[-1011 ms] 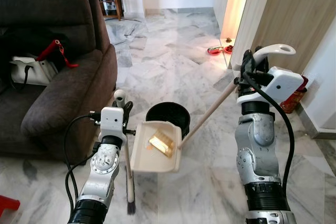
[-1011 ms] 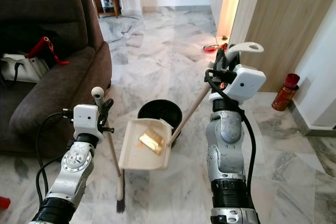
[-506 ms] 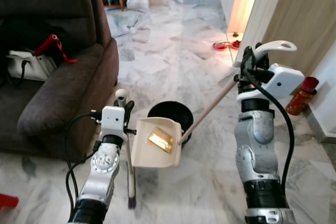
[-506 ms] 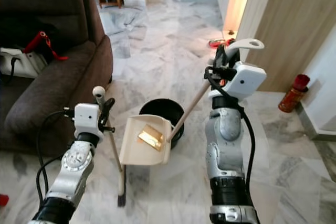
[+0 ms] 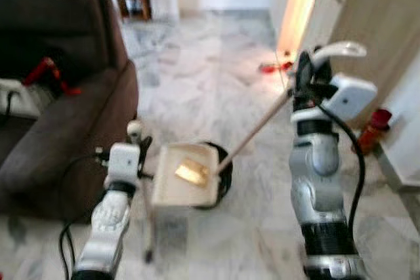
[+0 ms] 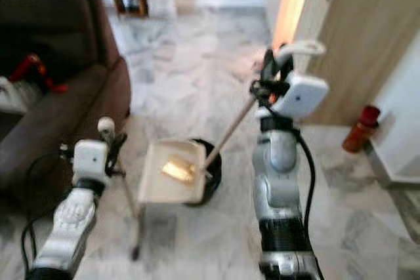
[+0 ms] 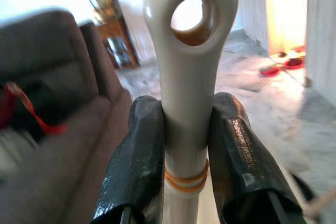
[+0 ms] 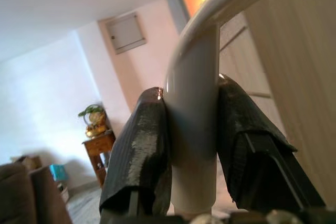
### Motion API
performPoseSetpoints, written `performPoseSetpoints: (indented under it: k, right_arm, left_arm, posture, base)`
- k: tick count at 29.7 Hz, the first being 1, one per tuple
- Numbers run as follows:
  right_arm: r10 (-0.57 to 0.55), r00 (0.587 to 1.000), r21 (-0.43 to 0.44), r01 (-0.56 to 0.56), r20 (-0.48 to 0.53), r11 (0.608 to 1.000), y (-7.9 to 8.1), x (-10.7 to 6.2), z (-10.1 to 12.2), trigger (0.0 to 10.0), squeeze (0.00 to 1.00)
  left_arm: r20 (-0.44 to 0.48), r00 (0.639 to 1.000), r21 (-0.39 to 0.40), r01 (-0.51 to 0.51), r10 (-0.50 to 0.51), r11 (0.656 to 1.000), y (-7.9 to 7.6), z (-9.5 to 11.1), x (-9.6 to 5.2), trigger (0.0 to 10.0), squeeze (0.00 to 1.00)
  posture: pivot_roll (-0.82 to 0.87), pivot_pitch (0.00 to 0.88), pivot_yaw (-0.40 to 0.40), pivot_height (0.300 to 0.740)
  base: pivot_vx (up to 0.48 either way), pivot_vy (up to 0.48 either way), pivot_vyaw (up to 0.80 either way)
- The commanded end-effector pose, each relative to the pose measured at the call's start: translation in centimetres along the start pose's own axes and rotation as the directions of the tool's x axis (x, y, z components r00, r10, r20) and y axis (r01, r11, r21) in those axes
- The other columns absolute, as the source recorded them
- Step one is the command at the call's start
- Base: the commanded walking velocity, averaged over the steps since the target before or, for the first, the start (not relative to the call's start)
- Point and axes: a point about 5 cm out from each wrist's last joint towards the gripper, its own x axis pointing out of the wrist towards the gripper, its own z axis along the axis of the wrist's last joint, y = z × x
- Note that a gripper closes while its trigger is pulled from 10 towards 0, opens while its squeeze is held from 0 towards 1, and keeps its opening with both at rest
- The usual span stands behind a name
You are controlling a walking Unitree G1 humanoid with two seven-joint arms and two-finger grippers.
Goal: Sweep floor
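1. Broom (image 5: 148, 218): we hold it nearly upright, bristles on the marble floor (image 5: 216, 96), our left gripper (image 7: 185, 145) clamped on its white handle.
2. Dustpan (image 5: 184, 175): its long handle slants up to our right gripper (image 8: 191, 145), which pinches it; the pan sits tilted over the black bin (image 5: 222, 176), yellow scrap (image 5: 189, 173) inside.
3. Versus 0.5 s ago, we see everything blurred and shifted; both grips hold unchanged.

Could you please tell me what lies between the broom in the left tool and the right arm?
In the left eye view, the cream dustpan carrying a yellowish scrap sits between the broom and the right arm, over a black bin.
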Motion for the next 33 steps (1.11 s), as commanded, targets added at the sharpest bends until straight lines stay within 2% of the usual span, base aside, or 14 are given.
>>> performPoseSetpoints:
  k: [1, 3, 7, 12, 16, 33]
  right_arm:
    - [-0.010, 0.997, 0.005, 0.009, 0.078, 1.000, -0.2, 0.5, 1.6, 10.0, 0.00]
    - [-0.010, 0.997, 0.004, 0.010, 0.078, 1.000, -0.2, 0.5, 1.6, 10.0, 0.00]
    - [-0.002, 0.997, 0.015, 0.001, 0.079, 1.000, 0.0, 0.7, 1.5, 10.0, 0.00]
    - [0.004, 0.996, 0.021, -0.006, 0.089, 1.000, 0.2, 0.9, 1.7, 10.0, 0.00]
    - [0.005, 0.996, 0.019, -0.006, 0.090, 1.000, 0.2, 0.9, 1.8, 10.0, 0.00]
    - [0.009, 0.996, 0.024, -0.012, 0.091, 1.000, 0.3, 0.9, 1.8, 10.0, 0.00]
  left_arm:
    - [0.032, 0.999, 0.022, -0.028, 0.027, 0.999, 0.9, 1.0, -0.4, 10.0, 0.00]
    - [0.030, 0.999, 0.027, -0.027, 0.026, 0.999, 1.0, 1.0, -0.5, 10.0, 0.00]
    - [0.001, 1.000, 0.042, -0.023, 0.023, 0.999, 1.3, 0.9, -1.8, 10.0, 0.00]
    - [-0.006, 0.999, 0.042, -0.037, 0.037, 0.998, 1.2, 1.1, -2.0, 10.0, 0.00]
    - [0.005, 1.000, 0.070, 0.000, 0.000, 0.998, 0.6, 1.4, -2.2, 10.0, 0.00]
    - [0.007, 1.000, 0.054, -0.006, 0.006, 0.998, 0.4, 1.7, -1.9, 10.0, 0.00]
  posture:
    - [-0.01, 0.000, 0.042, 0.740]
    - [-0.01, 0.000, 0.042, 0.740]
    - [0.01, 0.000, 0.033, 0.740]
    - [0.01, 0.000, 0.031, 0.740]
    - [0.01, 0.000, 0.032, 0.740]
    - [0.01, 0.000, 0.029, 0.740]
  base:
    - [0.334, 0.000, 0.00]
    - [0.334, 0.000, 0.00]
    - [0.335, 0.000, 0.00]
    - [0.334, 0.000, 0.00]
    - [0.336, 0.000, 0.00]
    - [0.335, 0.000, 0.00]
